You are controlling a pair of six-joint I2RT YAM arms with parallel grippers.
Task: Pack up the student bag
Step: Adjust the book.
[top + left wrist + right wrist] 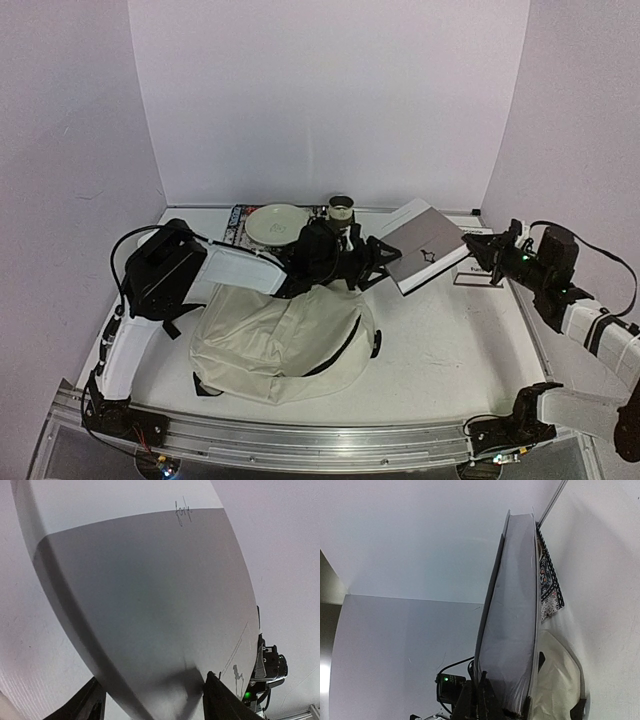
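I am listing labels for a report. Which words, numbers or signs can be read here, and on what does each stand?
On the book: a handwritten scrawl, perhaps "forb", not surely legible.
Also on the book: a small line-drawn mark, no readable letters.
On the white card: print too small to read.
On the patterned notebook: too blurred to read.

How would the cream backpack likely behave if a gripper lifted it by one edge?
Probably floppy: the student bag lies slumped and creased on the table. It seems unlikely to roll or tip, since it sits low and wide.
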